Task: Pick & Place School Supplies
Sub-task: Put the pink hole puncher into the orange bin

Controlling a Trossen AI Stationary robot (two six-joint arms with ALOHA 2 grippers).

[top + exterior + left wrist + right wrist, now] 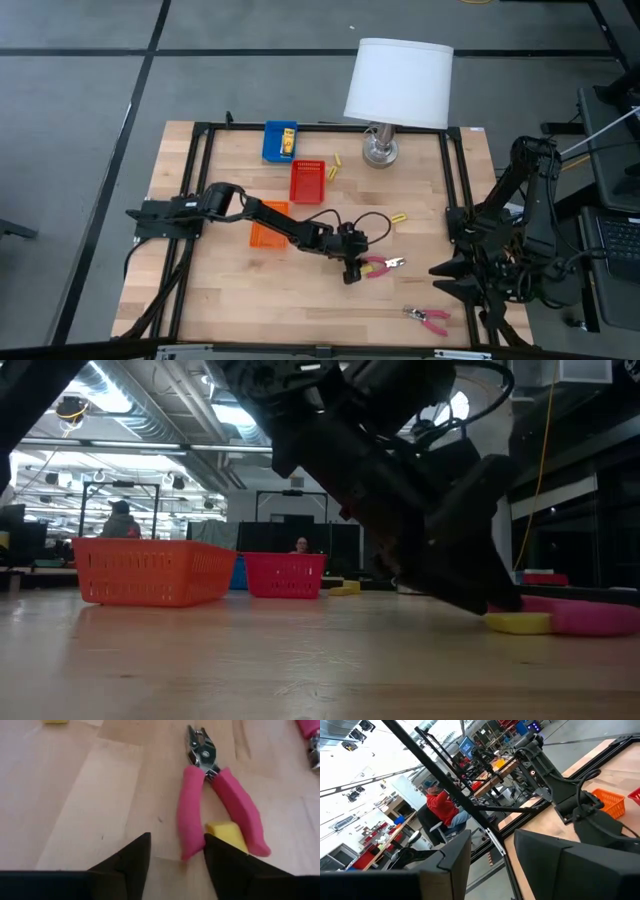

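The left gripper (174,862) hangs low over the wooden table (240,290), fingers (131,859) spread, just short of the handle ends of the pink-handled pliers (216,795). From the gripper, the tool runs toward 12 o'clock, metal nose farthest, and a small yellow stub (226,834) lies between the handles, touching at least one. A clean pick probably means easing forward and closing across both handles or lifting the stub alone, without shoving one into the other. The handles look like smooth, rounded plastic sleeves; the nose is bright, ridged steel; the stub seems blocky and matte.

In the high view a second pair of pliers (428,318) lies at 5 o'clock from the first. Farther off stand the orange tray (266,232), red tray (308,182) and blue tray (279,141), the first two thin moulded lattice, the blue one solid-walled. The right gripper (492,865) waits above the table's right side, fingers apart.
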